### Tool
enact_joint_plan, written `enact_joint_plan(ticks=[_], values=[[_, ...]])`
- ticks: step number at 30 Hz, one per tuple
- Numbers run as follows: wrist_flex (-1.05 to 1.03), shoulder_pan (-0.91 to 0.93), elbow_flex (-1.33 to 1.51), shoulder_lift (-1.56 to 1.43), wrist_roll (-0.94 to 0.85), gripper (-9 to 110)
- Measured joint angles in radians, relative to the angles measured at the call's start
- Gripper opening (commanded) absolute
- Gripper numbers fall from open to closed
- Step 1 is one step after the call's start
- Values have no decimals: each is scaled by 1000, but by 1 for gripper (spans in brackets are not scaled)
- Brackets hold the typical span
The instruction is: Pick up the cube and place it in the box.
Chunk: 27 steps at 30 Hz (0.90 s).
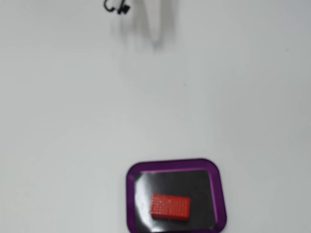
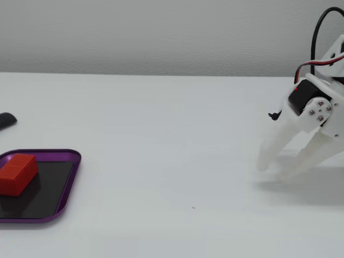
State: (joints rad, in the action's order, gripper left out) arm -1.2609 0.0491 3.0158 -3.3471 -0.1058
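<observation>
The red cube (image 1: 169,206) lies flat on the black floor of the purple-rimmed box (image 1: 130,194), near its front edge in a fixed view. In the other fixed view the cube (image 2: 17,173) sits in the left part of the box (image 2: 64,185) at the far left. My white gripper (image 2: 274,171) is far off at the right, its fingers pointing down to the table, a little apart and empty. From above, the gripper (image 1: 156,39) is only a blurred white shape at the top edge.
A small dark object (image 2: 5,119) lies on the table behind the box at the left edge. A black cable piece (image 1: 116,7) shows at the top by the arm. The white table (image 2: 172,161) stretches between gripper and box.
</observation>
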Motion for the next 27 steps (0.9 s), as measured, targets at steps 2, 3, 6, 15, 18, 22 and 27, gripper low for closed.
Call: enact_joint_plan(ticks=[2,3,6,15,18,22,27], values=[[0,0,0,0,0,-1],[0,0,0,0,0,0],[0,0,0,0,15,0],[0,0,0,0,34,0],[0,0,0,0,34,0],[0,0,0,0,34,0],[0,0,0,0,34,0]])
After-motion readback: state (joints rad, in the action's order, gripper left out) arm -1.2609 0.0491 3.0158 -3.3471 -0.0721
